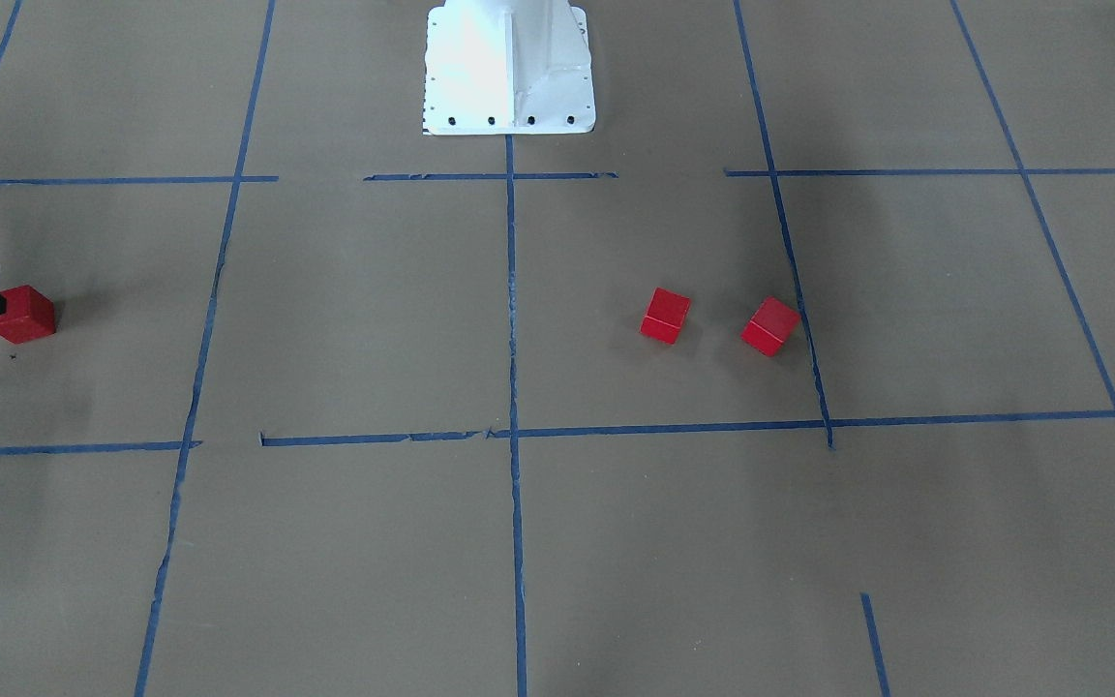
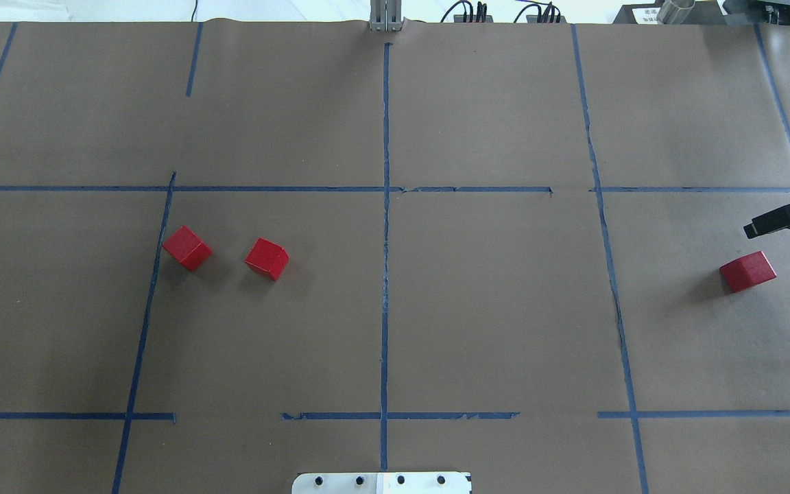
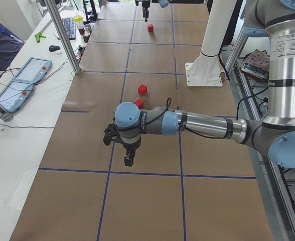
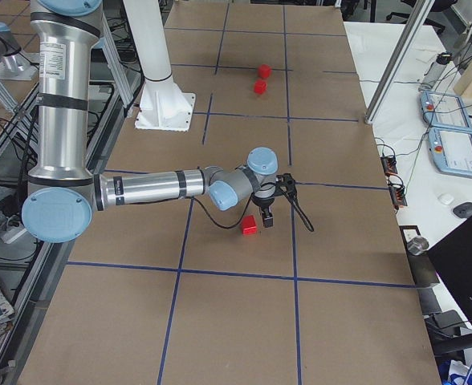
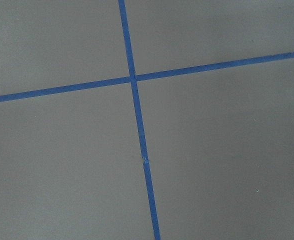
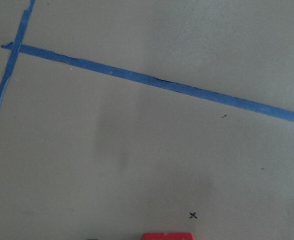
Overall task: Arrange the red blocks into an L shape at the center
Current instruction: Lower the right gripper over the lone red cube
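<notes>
Nearest in the left-end view, the left gripper hangs above brown paper, and I cannot tell its finger spacing. Overhead, one small matte red cube and a second red cube sit skewed and apart, left of the long blue center tape line; the third red cube lies far right beside the black right gripper. Right wrist view catches only that cube's top edge; whether those fingers are apart I cannot tell.

block 1 by a grid line, block 2 right of it, apart — both left of centre line | block 3 far right | base at centre line's near end
</notes>
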`<control>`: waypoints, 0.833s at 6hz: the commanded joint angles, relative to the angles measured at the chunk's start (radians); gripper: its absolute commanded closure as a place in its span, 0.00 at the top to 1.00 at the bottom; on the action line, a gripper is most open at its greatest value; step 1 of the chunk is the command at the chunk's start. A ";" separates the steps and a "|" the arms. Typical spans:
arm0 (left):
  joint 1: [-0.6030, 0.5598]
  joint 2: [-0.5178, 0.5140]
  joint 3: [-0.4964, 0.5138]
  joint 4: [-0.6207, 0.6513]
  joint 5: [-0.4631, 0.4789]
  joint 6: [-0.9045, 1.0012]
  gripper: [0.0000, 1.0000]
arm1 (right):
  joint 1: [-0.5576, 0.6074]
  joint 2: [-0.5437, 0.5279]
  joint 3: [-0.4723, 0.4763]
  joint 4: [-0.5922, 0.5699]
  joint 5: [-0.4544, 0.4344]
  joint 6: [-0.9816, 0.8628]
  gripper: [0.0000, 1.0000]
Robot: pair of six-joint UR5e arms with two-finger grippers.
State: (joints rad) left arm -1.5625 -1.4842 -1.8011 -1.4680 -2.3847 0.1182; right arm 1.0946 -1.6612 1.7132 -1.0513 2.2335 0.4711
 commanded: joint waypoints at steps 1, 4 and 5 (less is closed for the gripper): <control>0.001 0.001 0.000 0.000 -0.002 0.000 1.00 | -0.082 -0.020 -0.015 0.059 -0.058 0.063 1.00; 0.001 0.005 -0.001 0.000 -0.005 0.000 1.00 | -0.120 -0.066 -0.041 0.059 -0.093 0.052 1.00; 0.001 0.005 -0.001 0.000 -0.005 0.000 1.00 | -0.137 -0.057 -0.061 0.059 -0.104 0.052 0.99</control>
State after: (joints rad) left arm -1.5616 -1.4793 -1.8023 -1.4680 -2.3895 0.1181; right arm 0.9761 -1.7218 1.6703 -0.9926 2.1425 0.5235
